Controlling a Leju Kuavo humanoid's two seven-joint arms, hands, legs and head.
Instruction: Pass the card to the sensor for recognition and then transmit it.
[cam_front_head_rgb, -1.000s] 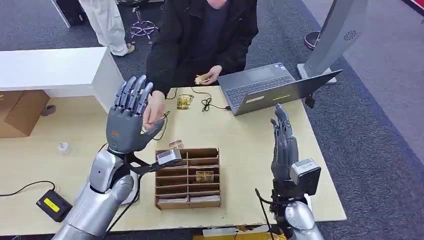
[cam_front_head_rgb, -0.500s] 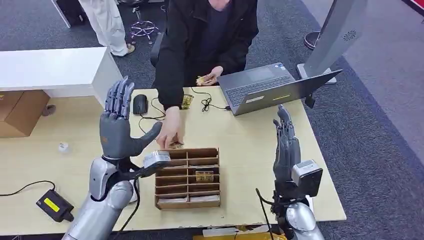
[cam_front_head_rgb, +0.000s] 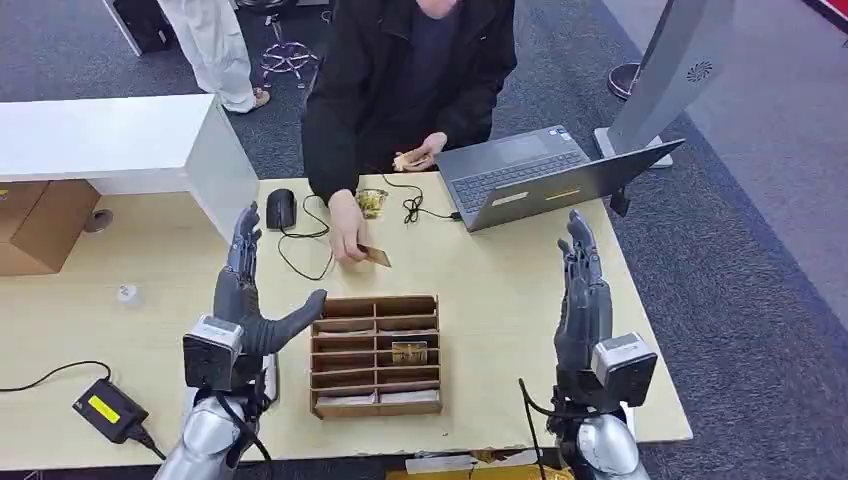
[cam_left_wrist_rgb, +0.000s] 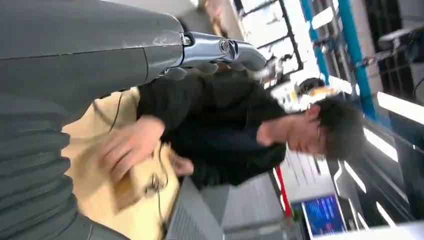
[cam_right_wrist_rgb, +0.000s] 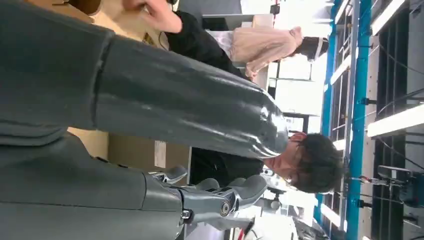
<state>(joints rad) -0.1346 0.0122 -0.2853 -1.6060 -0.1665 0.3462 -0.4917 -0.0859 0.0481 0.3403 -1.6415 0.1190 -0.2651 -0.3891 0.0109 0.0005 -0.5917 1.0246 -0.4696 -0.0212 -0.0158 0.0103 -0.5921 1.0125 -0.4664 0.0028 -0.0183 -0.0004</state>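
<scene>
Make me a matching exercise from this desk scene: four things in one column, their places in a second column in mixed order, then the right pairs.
Things:
1. card
2. laptop
3. mouse
4. left hand

Places:
A. raised with nothing in it, beside the divided box
B. open at the table's far right
C. on the table by the white counter
D. under the person's hand, past the divided box

Pairs: 1-D, 2-B, 3-C, 4-A
</scene>
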